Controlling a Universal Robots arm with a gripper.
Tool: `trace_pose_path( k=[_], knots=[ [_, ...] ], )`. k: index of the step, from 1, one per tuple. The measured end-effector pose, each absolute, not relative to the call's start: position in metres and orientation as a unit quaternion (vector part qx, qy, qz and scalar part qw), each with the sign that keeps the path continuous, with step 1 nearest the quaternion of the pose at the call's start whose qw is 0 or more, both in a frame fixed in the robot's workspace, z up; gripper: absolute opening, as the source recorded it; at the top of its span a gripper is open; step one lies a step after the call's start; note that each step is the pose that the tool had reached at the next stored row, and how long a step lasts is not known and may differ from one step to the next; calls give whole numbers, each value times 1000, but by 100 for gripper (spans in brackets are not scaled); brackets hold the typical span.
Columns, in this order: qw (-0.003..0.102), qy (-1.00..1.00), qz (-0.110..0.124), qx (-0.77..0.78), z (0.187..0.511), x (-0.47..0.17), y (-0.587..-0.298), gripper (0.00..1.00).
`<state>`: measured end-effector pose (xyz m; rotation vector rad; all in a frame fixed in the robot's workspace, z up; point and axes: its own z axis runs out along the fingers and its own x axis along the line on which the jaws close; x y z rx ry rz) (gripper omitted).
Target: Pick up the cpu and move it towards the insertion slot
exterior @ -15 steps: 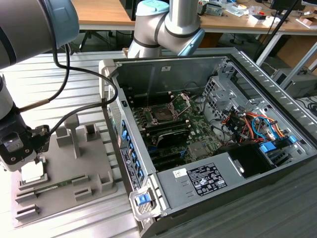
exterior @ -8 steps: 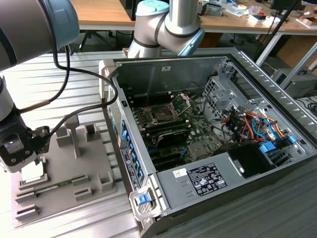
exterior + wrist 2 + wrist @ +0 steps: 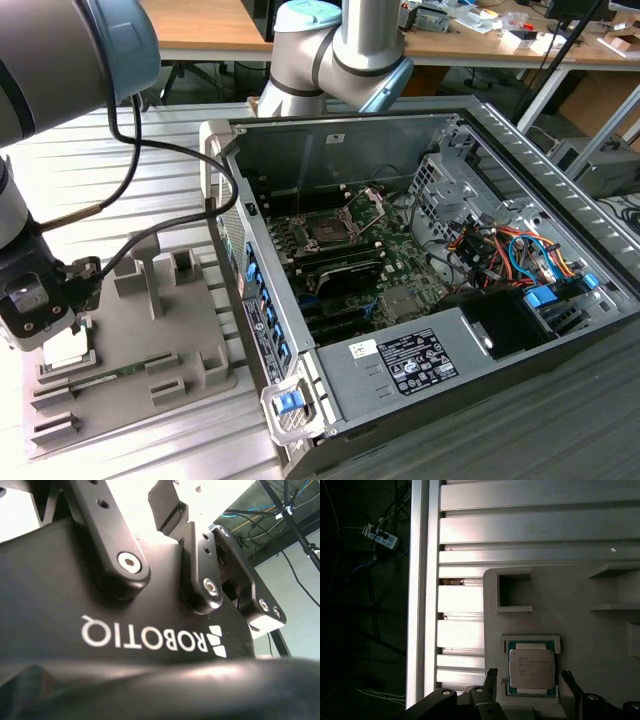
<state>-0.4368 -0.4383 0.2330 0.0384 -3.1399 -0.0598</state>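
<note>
Cpu (image 3: 531, 669) flat in grey fixture (image 3: 570, 605) recess, downward-pointed pincer (image 3: 528, 672) released, fingers (image 3: 491, 679) apart on either side.

At the far side stand wooden desks (image 3: 200, 30) with small clutter (image 3: 470, 18) on them; nearer lies a ribbed aluminium table (image 3: 60, 170), brightly lit; in the first wrist view the dark floor (image 3: 360, 630) carries cables (image 3: 375, 693) and a white power strip (image 3: 380, 536).

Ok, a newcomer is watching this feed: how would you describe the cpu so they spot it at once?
Start at the open computer case, then the grey fixture plate on the exterior view's left of it. The cpu lies flat near that plate's edge: the one silvery metal square with a green rim among grey plastic blocks.
</note>
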Motion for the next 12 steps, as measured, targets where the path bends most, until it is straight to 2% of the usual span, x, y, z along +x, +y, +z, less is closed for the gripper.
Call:
trace_pose_path(
  k=[12],
  knots=[
    [0, -1000, -19, 12, 230, -437, -440, 60]
  ],
)
